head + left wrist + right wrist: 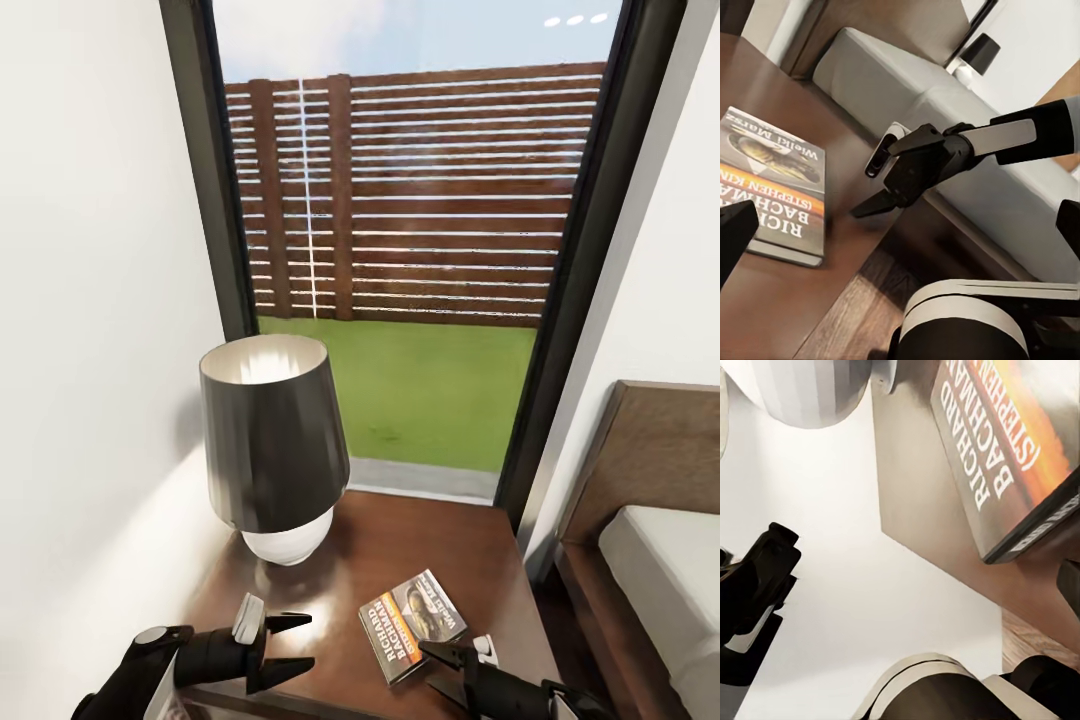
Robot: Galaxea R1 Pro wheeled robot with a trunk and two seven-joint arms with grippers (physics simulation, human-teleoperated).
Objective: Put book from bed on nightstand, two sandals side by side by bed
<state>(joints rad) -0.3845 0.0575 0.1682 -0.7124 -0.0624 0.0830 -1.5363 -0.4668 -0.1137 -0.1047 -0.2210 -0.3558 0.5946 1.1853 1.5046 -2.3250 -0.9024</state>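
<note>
The book point(412, 625) lies flat on the glossy reddish-brown nightstand point(450, 540), near its front edge, with the "RICHARD BACHMAN" cover facing up. My right gripper point(442, 670) is open and empty, its tips just off the book's near corner. To the left of the book, my left gripper point(292, 645) hovers open over the tabletop. The left wrist view shows the book point(772, 180) lying free, the right gripper point(879, 184) beside it and the bed point(885, 82) behind. The book point(1012, 442) also fills a corner of the right wrist view. The sandals are out of view.
A lamp point(270, 450) with a dark shade and a white base stands on the nightstand's back left. The tall dark-framed window point(400, 250) is behind it, and a white wall is close on the left. The bed's mattress point(670, 570) and headboard point(660, 450) are on the right.
</note>
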